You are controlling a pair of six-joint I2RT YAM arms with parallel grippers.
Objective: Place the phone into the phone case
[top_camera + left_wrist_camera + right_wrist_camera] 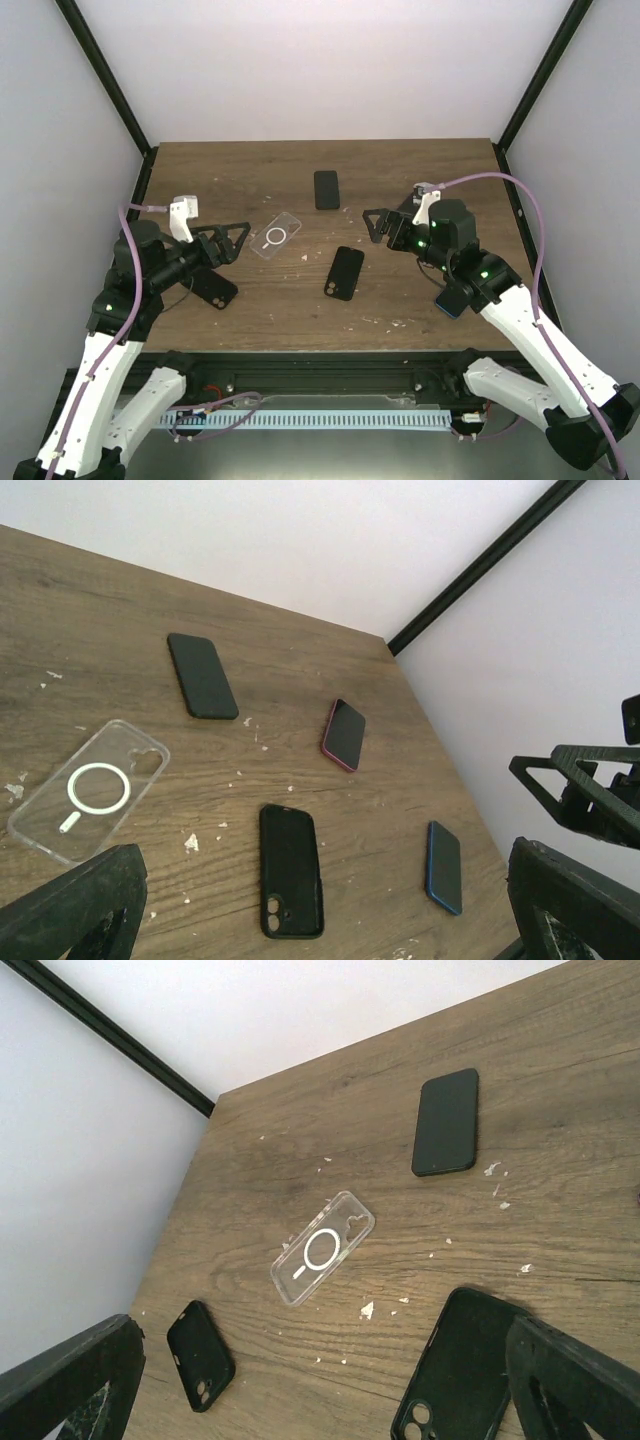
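Left gripper, right gripper both spread apart, empty. Black phone lies toward far edge, long axis near-to-far, nearer the right; clear case just beside left.

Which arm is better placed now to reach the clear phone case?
Left. The left gripper, open, sits just beside the clear case; the right gripper, also open, is clearly farther from it.

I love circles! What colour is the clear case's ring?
White ring, clear plastic case; left wrist view.
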